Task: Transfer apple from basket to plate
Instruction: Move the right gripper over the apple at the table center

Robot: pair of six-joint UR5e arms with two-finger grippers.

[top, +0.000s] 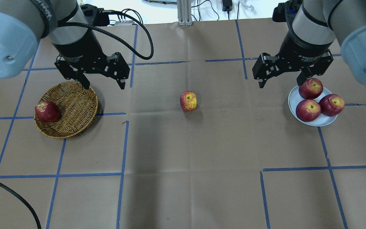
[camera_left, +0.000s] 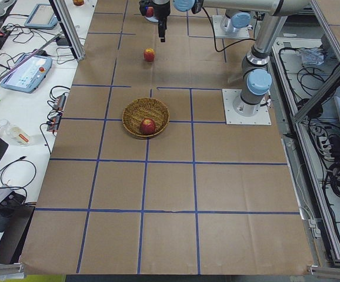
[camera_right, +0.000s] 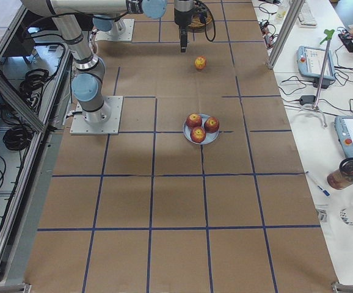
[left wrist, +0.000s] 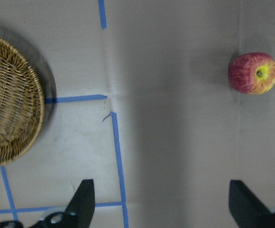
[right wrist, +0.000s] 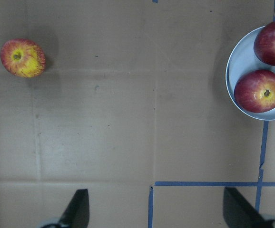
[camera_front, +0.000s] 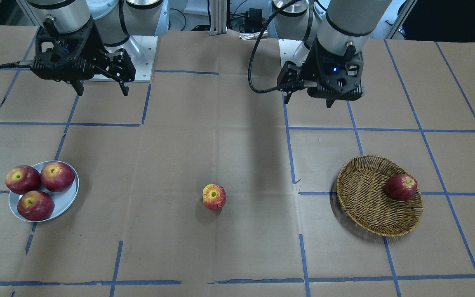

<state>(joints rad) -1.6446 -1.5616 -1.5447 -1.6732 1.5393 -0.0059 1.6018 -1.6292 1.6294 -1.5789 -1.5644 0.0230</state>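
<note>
The streaky orange-red apple (camera_front: 214, 196) with a yellow stem patch lies alone on the table's middle, outside the basket; it also shows in the overhead view (top: 188, 100) and in both wrist views (left wrist: 252, 73) (right wrist: 23, 57). The brown wicker basket (top: 71, 108) (camera_front: 361, 198) holds one dark red apple (top: 47, 111). The pale grey-blue plate (top: 293, 99) (camera_front: 65, 200) holds three dark red apples. My left gripper (top: 104, 86) (camera_front: 307, 101) hovers open and empty beside the basket. My right gripper (top: 280, 84) (camera_front: 102, 91) hovers open and empty beside the plate.
Brown cardboard with blue tape lines covers the table. The left arm's black cable (top: 138, 38) loops above the table near the basket. The arm bases (camera_front: 138, 53) stand at the robot's edge. Monitors and cables lie off the table on the operators' side (camera_left: 26, 70).
</note>
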